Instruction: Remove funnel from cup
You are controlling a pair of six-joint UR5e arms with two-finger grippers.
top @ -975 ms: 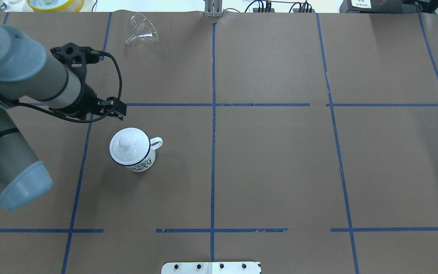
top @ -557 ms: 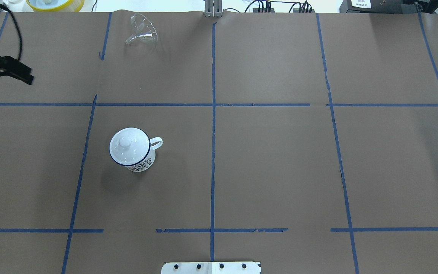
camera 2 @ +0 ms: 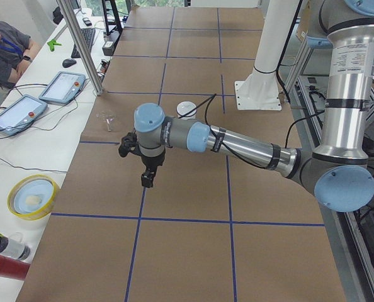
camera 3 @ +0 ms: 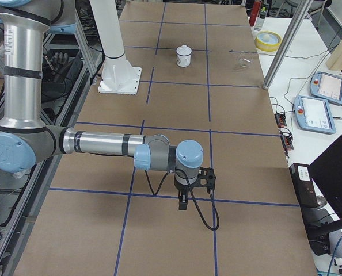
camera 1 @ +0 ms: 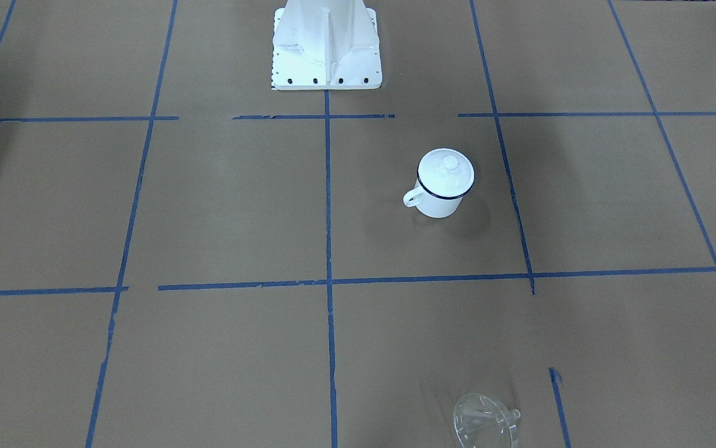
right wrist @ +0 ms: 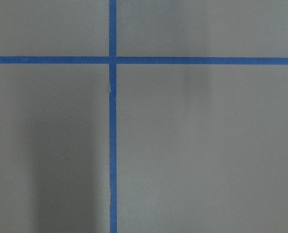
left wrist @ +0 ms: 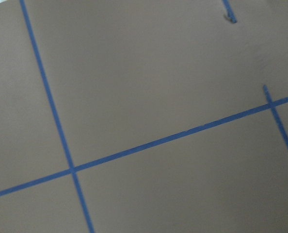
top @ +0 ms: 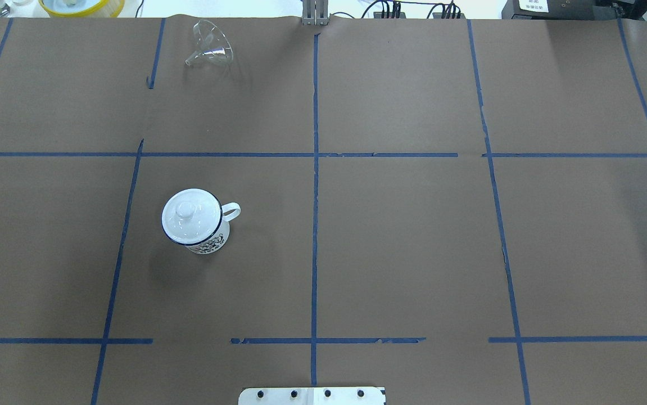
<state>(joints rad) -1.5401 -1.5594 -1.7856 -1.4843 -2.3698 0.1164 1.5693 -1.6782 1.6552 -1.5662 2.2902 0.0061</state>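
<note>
The clear funnel (top: 211,48) lies on its side on the brown paper at the table's far edge, well apart from the cup; it also shows in the front view (camera 1: 485,420). The cup (top: 202,239), a white enamel mug with a dark blue rim, stands upright with a white knobbed lid (top: 188,215) on it. My left gripper (camera 2: 148,182) hangs over bare paper at the table's left end, far from both; I cannot tell if it is open. My right gripper (camera 3: 182,206) hangs over the right end; I cannot tell its state either. Both wrist views show only paper and blue tape.
The white robot base (camera 1: 326,43) stands at the near middle edge. A yellow bowl (top: 81,5) sits beyond the far left corner. Tablets (camera 2: 17,113) and a seated operator (camera 2: 4,50) are past the far edge. A red bottle (camera 2: 4,264) lies past the far edge, near the left corner.
My left arm, which was just behind the cup a second ago, has swung away left and has left the overhead view. The cup and the funnel have not moved.
</note>
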